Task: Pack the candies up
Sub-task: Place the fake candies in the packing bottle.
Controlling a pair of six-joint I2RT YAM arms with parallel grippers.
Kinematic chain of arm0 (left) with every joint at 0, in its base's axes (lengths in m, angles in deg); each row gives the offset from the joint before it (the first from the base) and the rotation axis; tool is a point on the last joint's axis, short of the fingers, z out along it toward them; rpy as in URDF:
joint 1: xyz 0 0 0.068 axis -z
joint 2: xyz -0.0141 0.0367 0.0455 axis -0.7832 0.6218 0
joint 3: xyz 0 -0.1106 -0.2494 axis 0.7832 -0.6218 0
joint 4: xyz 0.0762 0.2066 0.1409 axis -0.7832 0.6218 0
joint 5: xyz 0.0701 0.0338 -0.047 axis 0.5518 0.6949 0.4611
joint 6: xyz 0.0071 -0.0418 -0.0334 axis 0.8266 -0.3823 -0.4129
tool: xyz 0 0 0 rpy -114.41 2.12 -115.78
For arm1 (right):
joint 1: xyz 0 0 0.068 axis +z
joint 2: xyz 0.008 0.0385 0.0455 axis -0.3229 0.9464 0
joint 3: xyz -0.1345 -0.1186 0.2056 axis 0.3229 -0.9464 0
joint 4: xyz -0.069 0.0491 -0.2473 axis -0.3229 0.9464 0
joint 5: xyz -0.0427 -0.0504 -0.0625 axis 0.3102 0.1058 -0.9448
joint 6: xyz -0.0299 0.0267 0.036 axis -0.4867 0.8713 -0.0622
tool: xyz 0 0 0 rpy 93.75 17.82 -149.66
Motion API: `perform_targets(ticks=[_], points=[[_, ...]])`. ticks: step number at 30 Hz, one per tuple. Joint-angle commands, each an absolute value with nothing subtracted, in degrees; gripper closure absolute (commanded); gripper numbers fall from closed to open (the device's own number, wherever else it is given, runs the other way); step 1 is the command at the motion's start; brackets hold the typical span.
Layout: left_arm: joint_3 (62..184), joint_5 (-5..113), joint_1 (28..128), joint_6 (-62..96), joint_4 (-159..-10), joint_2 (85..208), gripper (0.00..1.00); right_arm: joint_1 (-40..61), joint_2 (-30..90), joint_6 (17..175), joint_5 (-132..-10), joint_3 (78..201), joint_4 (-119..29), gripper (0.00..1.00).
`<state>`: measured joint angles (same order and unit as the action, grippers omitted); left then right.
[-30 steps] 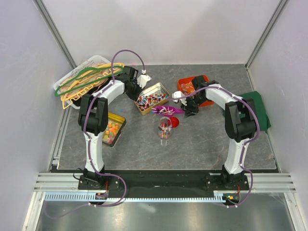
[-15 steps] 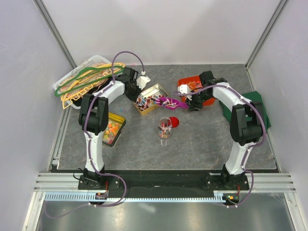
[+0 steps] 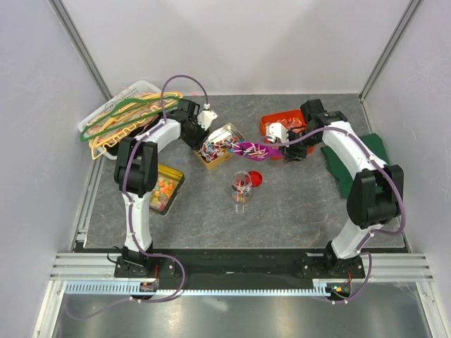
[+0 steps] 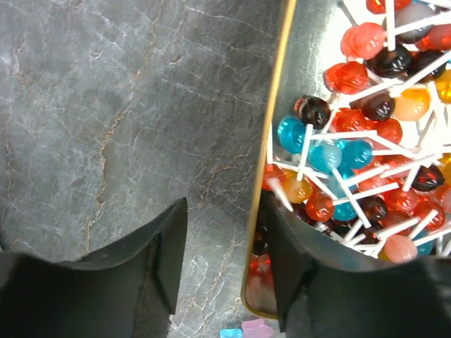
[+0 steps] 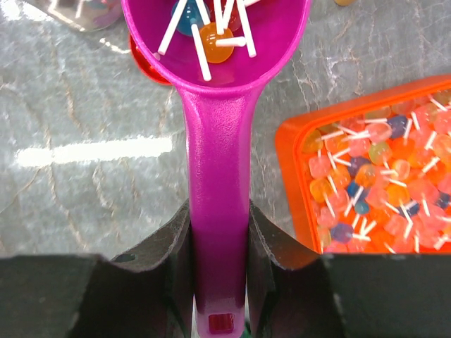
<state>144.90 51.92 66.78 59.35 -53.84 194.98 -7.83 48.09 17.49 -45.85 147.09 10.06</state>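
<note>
Top external: grey marbled tabletop (image 3: 310, 204) beneath the candies (image 3: 217, 148), pale walls (image 3: 246, 42).

On the grey tabletop (image 3: 303, 204), a gold tin (image 3: 238, 134) of candies (image 3: 218, 146) sits just above the centre of the frame, with the left gripper (image 3: 199, 141) at its left end. To its right, the right gripper (image 3: 282, 151) holds a purple scoop (image 3: 252, 149) that points left, just below an orange tray (image 3: 265, 125). A clear jar (image 3: 241, 189) stands at the centre, with a red lid (image 3: 256, 177) beside it on the right. Another tin (image 3: 181, 182) lies at the left. 1 green cloth (image 3: 363, 158) lies at the right edge, and coloured hangers (image 3: 123, 116) are piled at the upper left.
</note>
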Motion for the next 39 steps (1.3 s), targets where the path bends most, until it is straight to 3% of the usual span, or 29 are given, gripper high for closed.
perform_targets(ticks=[1, 21, 29, 33, 39], points=[[143.98, 51.02, 65.62, 57.36, -55.06, 192.23, 0.4, -8.03, 41.5, 14.69, -45.04, 146.8, 14.49, 1.0], [143.02, 52.77, 63.86, 57.62, -54.97, 189.41, 0.33, -9.43, 31.99, 11.09, -49.09, 139.85, 20.73, 1.0], [142.93, 53.92, 63.24, 56.57, -54.79, 189.94, 0.16, -9.17, 30.76, 9.68, -53.03, 139.94, 24.07, 1.0], [143.02, 53.3, 63.15, 55.86, -54.79, 189.85, 0.01, -8.56, 30.06, 9.59, -55.58, 140.82, 25.83, 1.0], [143.19, 51.98, 62.89, 54.9, -54.79, 188.97, 0.0, -6.62, 30.41, 10.55, -59.8, 143.72, 28.03, 1.0]])
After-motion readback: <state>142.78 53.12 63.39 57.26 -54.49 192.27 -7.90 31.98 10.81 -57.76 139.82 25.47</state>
